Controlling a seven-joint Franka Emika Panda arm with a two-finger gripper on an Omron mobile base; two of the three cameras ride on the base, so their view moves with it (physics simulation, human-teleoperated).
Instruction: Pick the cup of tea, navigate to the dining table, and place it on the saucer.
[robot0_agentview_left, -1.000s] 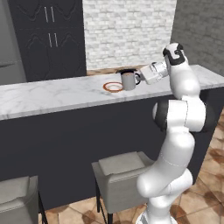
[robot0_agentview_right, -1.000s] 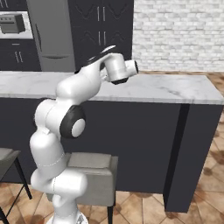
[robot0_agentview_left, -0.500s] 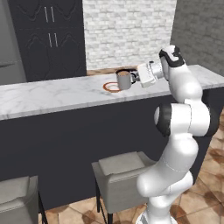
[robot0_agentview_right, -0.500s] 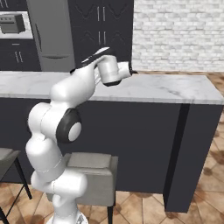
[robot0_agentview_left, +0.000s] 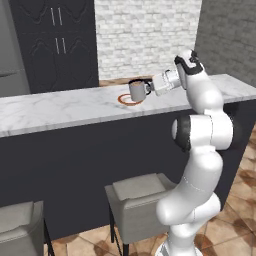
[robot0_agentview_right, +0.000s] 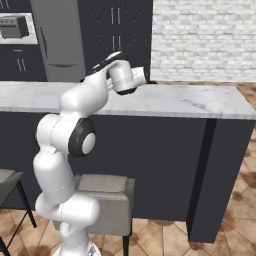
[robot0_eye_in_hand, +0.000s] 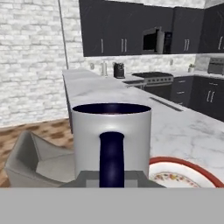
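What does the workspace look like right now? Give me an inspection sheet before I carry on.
Surface: long white grey-veined marble dining table on a dark base.
Job's things: small grey cylindrical cup of tea with a dark handle, upright, carried over the table next to the flat round orange-rimmed saucer; in the hand view the saucer lies off to one side of the cup. Whether the cup touches anything underneath cannot be told.
Clutter: nothing seen on the table.
Grippers: gripper shut on the cup's handle; fingers hidden.
Cables: nothing seen.
Surroundings: grey padded stools below the table, white brick wall, dark cabinets, black stove on the far counter.
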